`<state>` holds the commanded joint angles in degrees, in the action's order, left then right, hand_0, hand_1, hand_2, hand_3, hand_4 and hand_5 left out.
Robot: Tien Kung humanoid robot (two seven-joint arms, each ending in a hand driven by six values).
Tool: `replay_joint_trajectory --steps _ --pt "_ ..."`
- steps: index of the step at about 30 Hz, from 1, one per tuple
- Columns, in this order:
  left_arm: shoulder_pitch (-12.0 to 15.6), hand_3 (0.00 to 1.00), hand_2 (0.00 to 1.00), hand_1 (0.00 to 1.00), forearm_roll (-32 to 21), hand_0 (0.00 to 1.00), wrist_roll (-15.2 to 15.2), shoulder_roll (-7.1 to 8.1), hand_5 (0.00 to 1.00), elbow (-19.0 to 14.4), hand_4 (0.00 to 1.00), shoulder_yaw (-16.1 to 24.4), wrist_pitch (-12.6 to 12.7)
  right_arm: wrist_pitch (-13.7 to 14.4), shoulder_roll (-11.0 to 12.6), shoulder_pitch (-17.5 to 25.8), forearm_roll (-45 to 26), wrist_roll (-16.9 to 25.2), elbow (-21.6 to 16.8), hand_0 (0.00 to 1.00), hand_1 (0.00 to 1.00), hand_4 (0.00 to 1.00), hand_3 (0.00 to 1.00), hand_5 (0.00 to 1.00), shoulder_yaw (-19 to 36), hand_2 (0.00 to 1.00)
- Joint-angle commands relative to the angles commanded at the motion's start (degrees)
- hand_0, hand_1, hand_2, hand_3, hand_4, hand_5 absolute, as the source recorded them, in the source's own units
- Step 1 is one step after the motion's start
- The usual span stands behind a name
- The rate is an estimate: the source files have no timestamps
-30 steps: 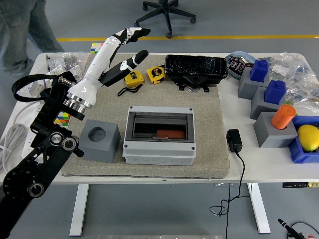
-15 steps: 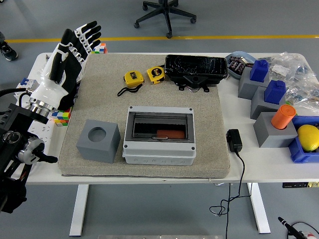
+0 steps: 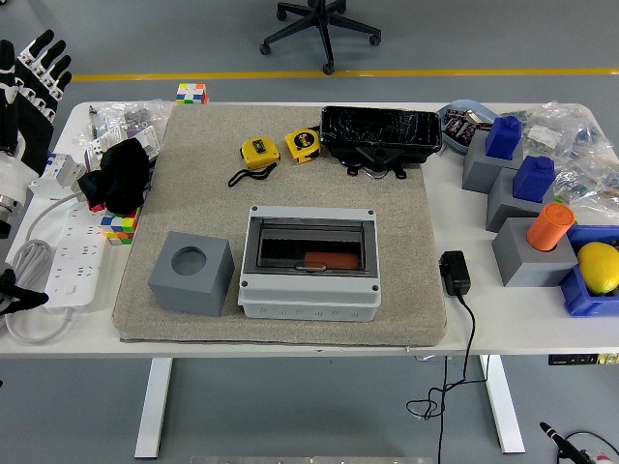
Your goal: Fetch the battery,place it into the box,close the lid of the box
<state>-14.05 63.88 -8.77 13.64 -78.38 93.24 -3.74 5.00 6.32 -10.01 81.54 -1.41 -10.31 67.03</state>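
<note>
Left robot hand has pulled back fast: a second ago it reached over the mat toward the tape measures, now it sits at the far left edge of the counter, fingers spread and upright, holding nothing. Right hand just in view at the bottom right corner.

The grey box sits mid-mat, its dark transparent lid down over the opening. An orange-red block, likely the battery, shows through the window inside. Judged from that, fetch and place look done, and the lid looks closed; the retreat fits a finished run.

Hard to tell: whether the lid is latched or merely resting. Most of the left arm is cut off by the frame edge. Black object near the power strip is unclear.
</note>
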Motion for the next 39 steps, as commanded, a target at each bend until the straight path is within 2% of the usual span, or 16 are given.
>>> replay_joint_trajectory --steps 8,14,22,30,33,34,39 --pt "0.9 0.949 0.971 0.993 19.2 0.984 5.5 0.37 0.998 -1.5 0.998 4.1 3.8 0.0 0.1 0.1 0.3 -0.1 0.0 0.845 0.779 0.998 0.814 0.998 0.0 0.762" --pt "1.9 0.951 0.972 0.993 32.9 0.984 7.2 -0.13 0.998 -1.0 0.998 4.1 3.6 0.0 0.1 0.2 0.7 -0.1 0.0 0.846 0.78 0.998 0.814 0.998 0.0 0.762" --pt "3.1 0.953 0.972 0.993 29.5 0.998 5.7 -1.34 0.998 0.0 0.998 3.3 3.3 -0.1 0.0 0.4 0.9 -0.2 0.0 0.845 0.78 0.998 0.814 0.998 -0.1 0.762" --pt "3.4 0.949 0.97 0.979 29.0 0.994 5.3 -1.7 0.998 0.1 0.998 3.0 3.6 0.0 -0.1 0.2 0.5 -0.1 0.0 0.845 0.78 0.998 0.813 0.998 -0.4 0.762" --pt "3.3 0.949 0.97 0.979 25.8 0.994 3.3 -1.7 0.998 0.8 0.998 2.5 4.9 0.0 0.0 0.2 0.4 -0.1 0.0 0.845 0.78 0.998 0.813 0.998 -0.5 0.762" --pt "3.3 0.931 0.935 0.935 24.9 0.931 2.8 -1.72 0.998 1.0 0.998 2.5 5.0 0.0 0.0 0.1 0.3 0.0 0.0 0.845 0.78 0.998 0.813 0.998 -0.6 0.762" --pt "3.3 0.931 0.935 0.935 22.8 0.931 1.7 -1.86 0.998 1.3 0.998 2.1 5.4 0.0 -0.1 0.2 0.4 -0.1 0.0 0.845 0.78 0.998 0.813 0.998 -0.5 0.762"
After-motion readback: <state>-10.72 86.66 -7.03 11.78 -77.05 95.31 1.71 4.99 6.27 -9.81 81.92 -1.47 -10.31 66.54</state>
